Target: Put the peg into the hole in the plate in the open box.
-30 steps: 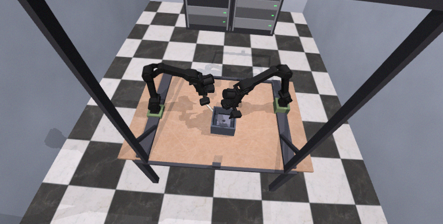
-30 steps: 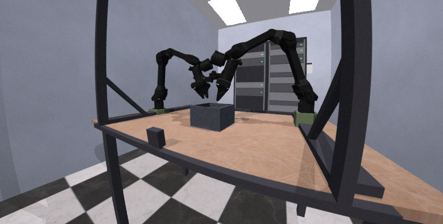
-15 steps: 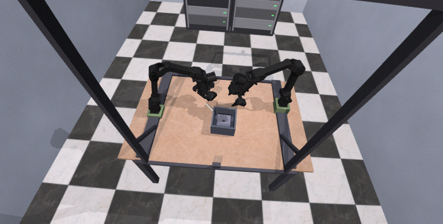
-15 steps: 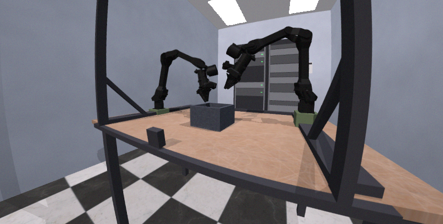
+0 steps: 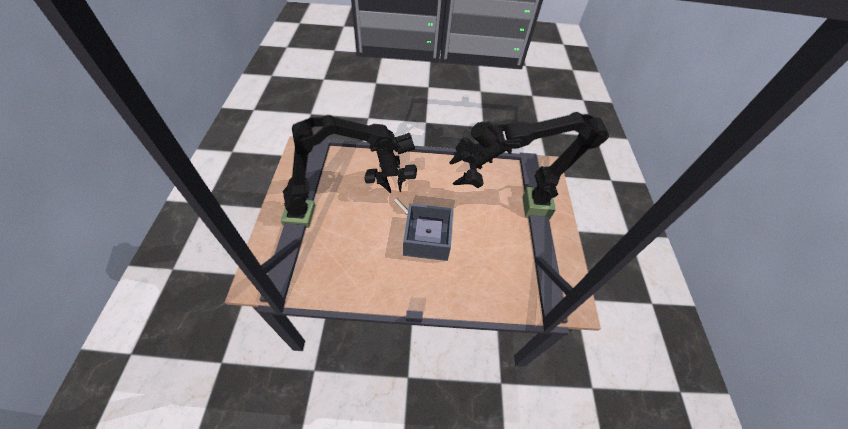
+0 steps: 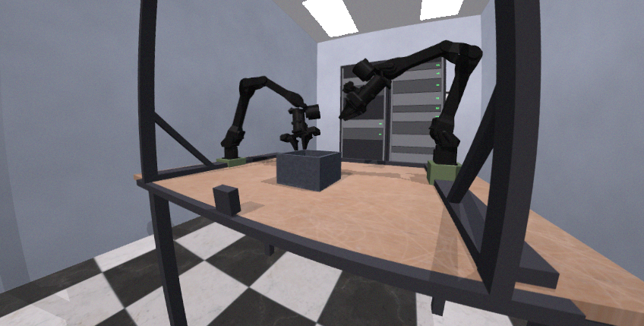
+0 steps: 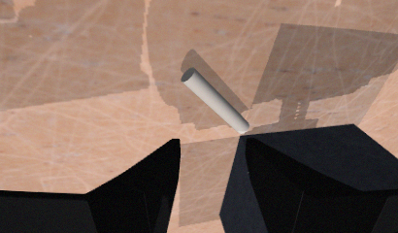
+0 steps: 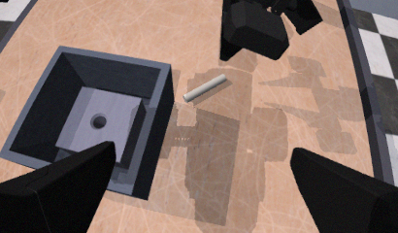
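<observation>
The pale grey peg (image 5: 398, 204) lies flat on the table beside the far left corner of the open dark box (image 5: 427, 231). It also shows in the left wrist view (image 7: 215, 101) and the right wrist view (image 8: 204, 87). The plate's hole (image 8: 98, 120) shows at the box bottom. My left gripper (image 5: 392, 186) points down just above the table by the peg, its fingers narrowed but apart, with nothing between them; the peg's near end lies just ahead of the fingertips. My right gripper (image 5: 459, 170) (image 8: 205, 153) is wide open and empty, raised behind the box.
A small dark block (image 6: 226, 200) sits at the table's front edge. Dark frame rails run around the table, and green arm bases (image 5: 297, 213) (image 5: 538, 205) stand at both sides. Server racks (image 5: 443, 20) stand behind the table.
</observation>
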`<action>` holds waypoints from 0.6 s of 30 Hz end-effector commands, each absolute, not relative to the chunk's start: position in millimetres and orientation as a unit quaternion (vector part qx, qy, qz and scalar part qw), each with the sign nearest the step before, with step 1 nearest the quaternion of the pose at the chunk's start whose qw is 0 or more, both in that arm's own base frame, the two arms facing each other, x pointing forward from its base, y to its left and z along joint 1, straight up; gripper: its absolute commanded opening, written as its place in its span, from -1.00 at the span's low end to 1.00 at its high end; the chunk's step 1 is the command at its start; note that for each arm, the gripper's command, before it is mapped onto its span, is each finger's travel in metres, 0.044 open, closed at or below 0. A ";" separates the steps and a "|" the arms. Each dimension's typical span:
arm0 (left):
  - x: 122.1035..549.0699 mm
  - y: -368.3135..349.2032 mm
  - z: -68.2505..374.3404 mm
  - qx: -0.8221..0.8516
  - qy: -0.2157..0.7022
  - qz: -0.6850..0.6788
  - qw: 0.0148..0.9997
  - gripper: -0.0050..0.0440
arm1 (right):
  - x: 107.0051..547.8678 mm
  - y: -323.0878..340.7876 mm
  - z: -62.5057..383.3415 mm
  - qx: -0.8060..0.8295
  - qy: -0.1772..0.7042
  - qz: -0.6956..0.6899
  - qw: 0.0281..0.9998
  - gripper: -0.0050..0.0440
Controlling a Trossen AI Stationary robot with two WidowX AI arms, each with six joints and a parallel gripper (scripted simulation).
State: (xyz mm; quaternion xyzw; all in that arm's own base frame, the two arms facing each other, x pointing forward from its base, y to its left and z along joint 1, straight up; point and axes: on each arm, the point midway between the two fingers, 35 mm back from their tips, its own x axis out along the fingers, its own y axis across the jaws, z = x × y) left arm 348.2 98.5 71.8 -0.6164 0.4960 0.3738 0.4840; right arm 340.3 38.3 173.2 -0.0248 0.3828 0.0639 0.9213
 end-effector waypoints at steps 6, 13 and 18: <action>342.8 111.0 56.3 -0.731 0.418 0.428 0.330 -0.10 | 312.7 10.0 192.2 -0.010 0.309 0.031 0.950 1.00; 340.4 116.9 52.4 -0.780 0.366 0.446 0.241 -0.10 | 297.5 -3.3 194.2 -0.004 0.276 0.011 0.961 1.00; 339.2 118.9 49.4 -0.797 0.344 0.453 0.203 -0.10 | 292.2 -7.7 194.4 -0.002 0.264 0.003 0.965 1.00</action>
